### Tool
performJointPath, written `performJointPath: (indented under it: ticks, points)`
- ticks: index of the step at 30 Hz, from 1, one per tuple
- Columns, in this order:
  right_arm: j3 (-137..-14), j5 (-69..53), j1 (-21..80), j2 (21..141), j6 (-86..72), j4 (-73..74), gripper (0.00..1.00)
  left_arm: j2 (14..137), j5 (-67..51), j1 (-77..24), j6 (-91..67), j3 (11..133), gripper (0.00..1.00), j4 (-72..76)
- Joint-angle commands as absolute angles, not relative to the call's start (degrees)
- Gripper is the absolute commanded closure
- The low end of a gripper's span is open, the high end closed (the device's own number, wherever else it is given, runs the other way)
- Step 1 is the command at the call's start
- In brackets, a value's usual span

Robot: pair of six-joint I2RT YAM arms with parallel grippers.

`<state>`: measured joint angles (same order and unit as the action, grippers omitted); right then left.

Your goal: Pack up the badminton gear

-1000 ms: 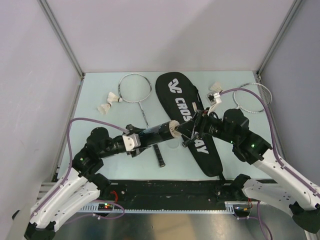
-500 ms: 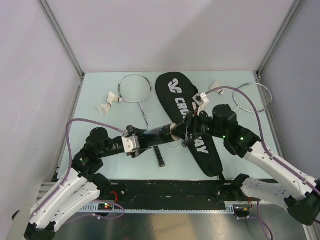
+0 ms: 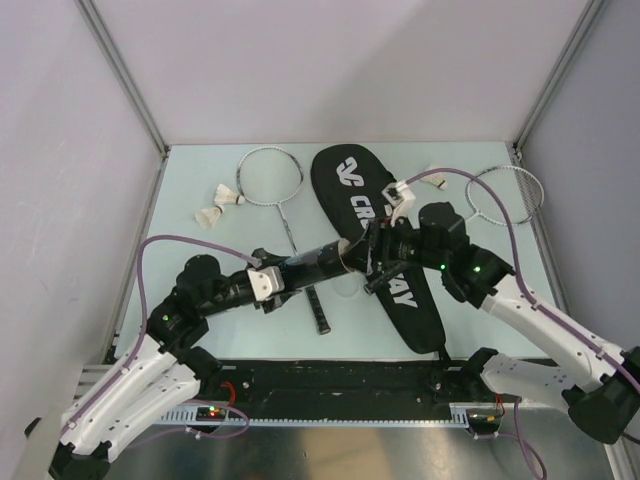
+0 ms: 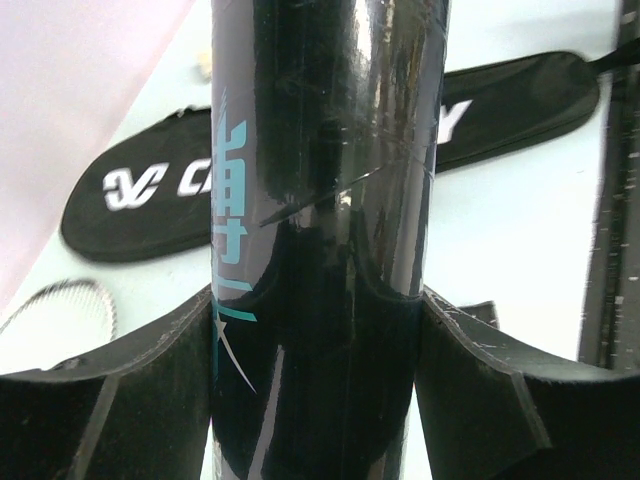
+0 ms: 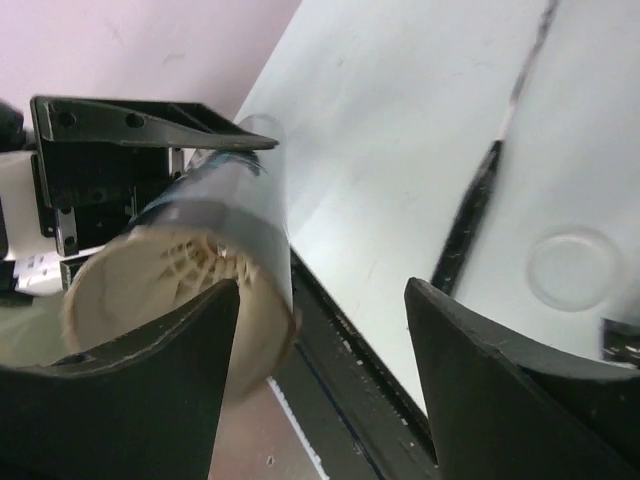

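Holding the black cylindrical tube (image 3: pixel 322 262) level at centre frame, left tool (image 3: pixel 283 277) clamps its body so the open mouth faces the right tool (image 3: pixel 378 255), jaws wide and empty beside the rim, likely for loading.

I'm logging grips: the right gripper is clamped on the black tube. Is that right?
No. It is the left gripper that is clamped on the tube, as the left wrist view shows. The right gripper is open.
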<state>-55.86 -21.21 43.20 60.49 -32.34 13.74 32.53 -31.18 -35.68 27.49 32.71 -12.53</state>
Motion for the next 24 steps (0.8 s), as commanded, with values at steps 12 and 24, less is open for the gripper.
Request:
performJointPath:
  ticks: [12,24]
  points:
    - [-61.0,9.7,17.5,61.9,-33.9,15.4,0.26,27.8,-16.6,-35.8,25.3,31.6,0.65,-12.4]
    - [-83.5,38.7,14.3,99.4,-33.3,13.8,0.25,21.9,-19.7,-35.9,19.6,29.4,0.65,-12.2]
